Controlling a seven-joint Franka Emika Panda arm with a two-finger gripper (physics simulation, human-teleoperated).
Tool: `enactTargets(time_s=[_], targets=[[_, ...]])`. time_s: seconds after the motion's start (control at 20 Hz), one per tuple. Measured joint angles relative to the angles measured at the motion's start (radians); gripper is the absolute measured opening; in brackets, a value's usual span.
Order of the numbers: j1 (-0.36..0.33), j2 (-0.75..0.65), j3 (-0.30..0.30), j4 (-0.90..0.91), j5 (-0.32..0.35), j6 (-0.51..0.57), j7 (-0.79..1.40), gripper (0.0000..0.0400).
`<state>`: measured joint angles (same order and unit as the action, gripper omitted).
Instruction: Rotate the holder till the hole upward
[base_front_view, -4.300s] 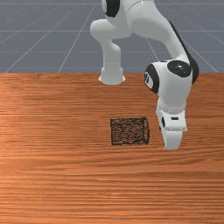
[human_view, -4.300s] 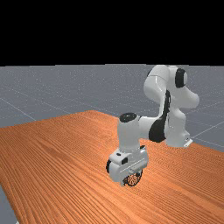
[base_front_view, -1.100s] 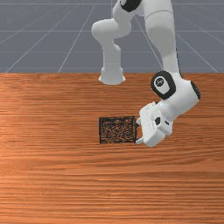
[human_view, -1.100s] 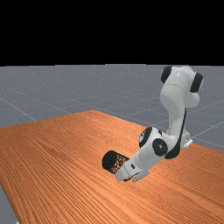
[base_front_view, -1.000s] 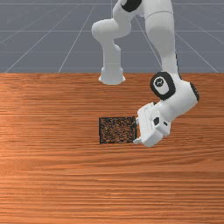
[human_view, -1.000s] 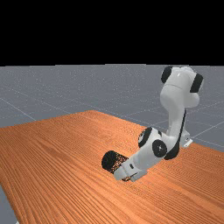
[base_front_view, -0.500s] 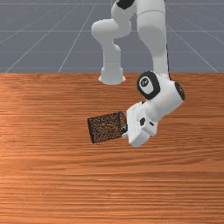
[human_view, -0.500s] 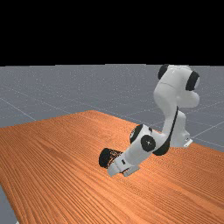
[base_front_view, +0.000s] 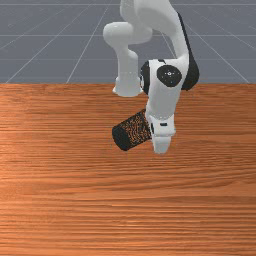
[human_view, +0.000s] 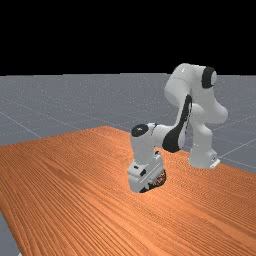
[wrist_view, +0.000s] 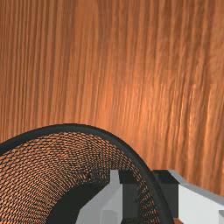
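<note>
In the front view, the black mesh holder (base_front_view: 132, 131) lies slanted, with its dark closed base toward the front view's lower left. Its other end meets the gripper (base_front_view: 161, 136), whose fingertips are hidden there. Far view: the gripper (human_view: 142, 178) partly covers the holder (human_view: 160, 178). Down in the wrist view I look into the round opening of the holder (wrist_view: 48, 164). The gripper (wrist_view: 145, 192) has one finger inside the opening and the other outside, shut on the wall at the rim. Whether the holder touches the table cannot be told.
The wooden table (base_front_view: 125, 210) spreads around the holder and hand. The arm's white base stands at the table's back edge in the front view, behind the holder.
Since half a second ago, my hand has turned to point more downward and shifted toward the arm's base. The holder has swung with it, its base end now facing more toward the front camera.
</note>
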<state>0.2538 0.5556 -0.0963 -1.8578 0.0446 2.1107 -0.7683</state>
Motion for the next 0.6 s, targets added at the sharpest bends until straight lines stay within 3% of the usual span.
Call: enactTargets(time_s=[0.4,0.55,0.6], targets=[[-0.032,-0.205,-0.067,0.035,0.260,-0.238,-0.170,0.0042],[0.018,-0.391,-0.150,-0.203,0.336,-0.248,-0.292,0.0056],[0.004,-0.391,-0.159,-0.165,0.345,-0.306,-0.304,0.0063]])
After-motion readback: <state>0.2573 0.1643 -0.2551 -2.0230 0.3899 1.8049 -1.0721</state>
